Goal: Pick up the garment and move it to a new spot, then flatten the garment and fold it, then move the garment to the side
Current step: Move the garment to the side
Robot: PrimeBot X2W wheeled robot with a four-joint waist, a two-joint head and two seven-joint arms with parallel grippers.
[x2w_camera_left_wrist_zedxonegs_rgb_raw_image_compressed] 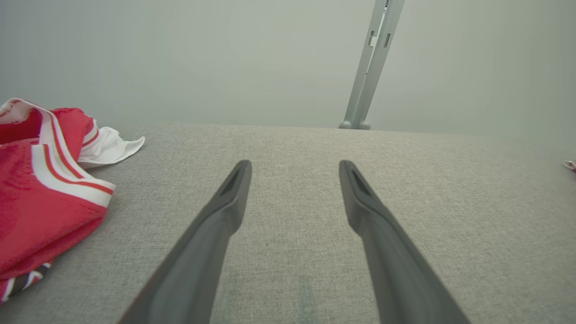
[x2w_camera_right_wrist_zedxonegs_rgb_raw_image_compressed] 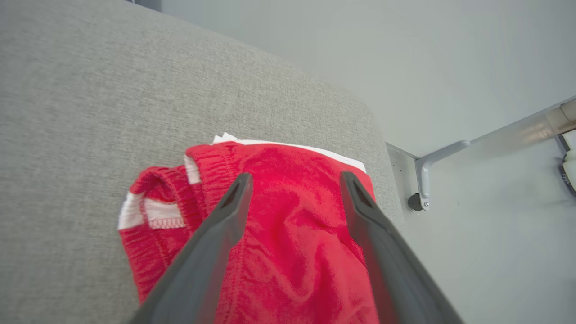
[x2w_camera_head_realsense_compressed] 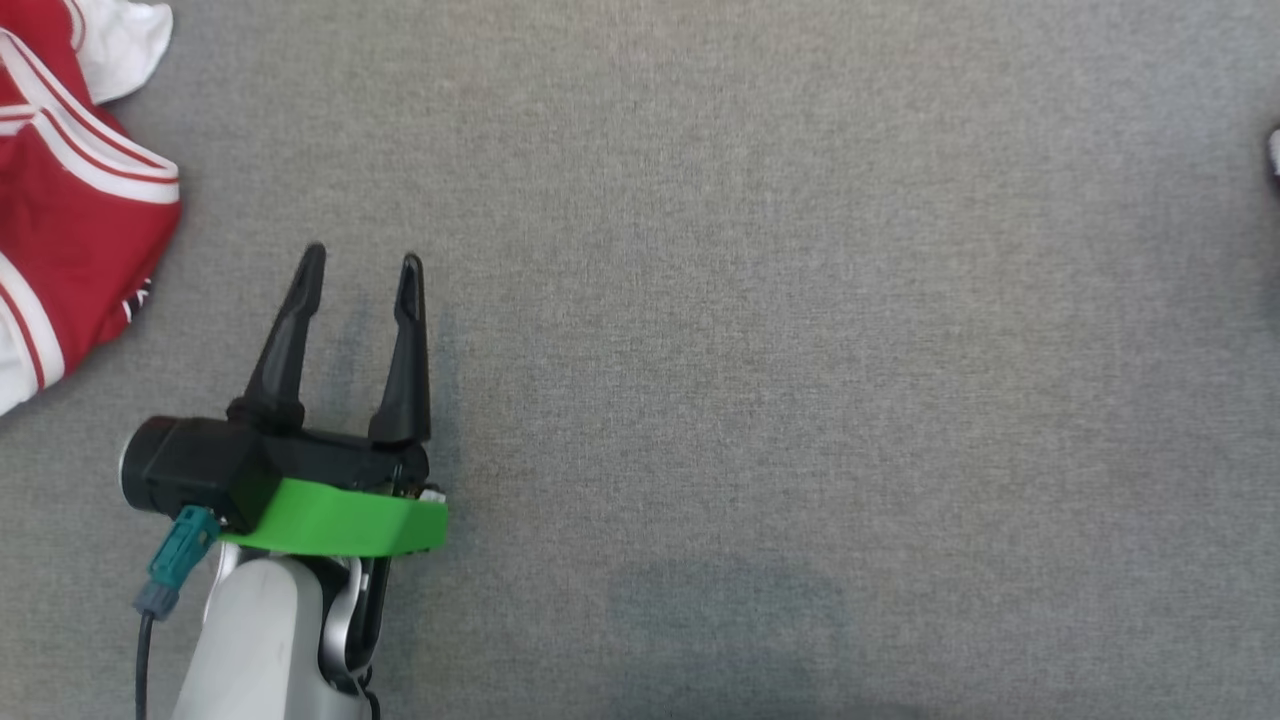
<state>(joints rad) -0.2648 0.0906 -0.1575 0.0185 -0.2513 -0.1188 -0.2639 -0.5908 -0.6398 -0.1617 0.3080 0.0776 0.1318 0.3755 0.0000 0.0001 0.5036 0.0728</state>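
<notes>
A red garment (x2w_camera_right_wrist_zedxonegs_rgb_raw_image_compressed: 292, 243) with white trim and an elastic waistband lies bunched near the corner of the grey cloth table. My right gripper (x2w_camera_right_wrist_zedxonegs_rgb_raw_image_compressed: 294, 177) hangs open just above it, its two fingers spread over the red fabric and holding nothing. Red and white striped cloth (x2w_camera_head_realsense_compressed: 70, 230) also lies crumpled at the table's far left, seen too in the left wrist view (x2w_camera_left_wrist_zedxonegs_rgb_raw_image_compressed: 40, 202). My left gripper (x2w_camera_head_realsense_compressed: 362, 262) stands open low over bare table to the right of that cloth, empty (x2w_camera_left_wrist_zedxonegs_rgb_raw_image_compressed: 294, 166); whether the two are one garment I cannot tell.
The grey cloth table (x2w_camera_head_realsense_compressed: 760, 330) stretches wide to the right of my left gripper. A small pale thing (x2w_camera_head_realsense_compressed: 1275, 150) pokes in at the right edge. Beyond the table stand a grey metal post (x2w_camera_left_wrist_zedxonegs_rgb_raw_image_compressed: 371, 67) and a metal leg with a black caster wheel. The table edge (x2w_camera_right_wrist_zedxonegs_rgb_raw_image_compressed: 382, 148) runs close beside the garment.
</notes>
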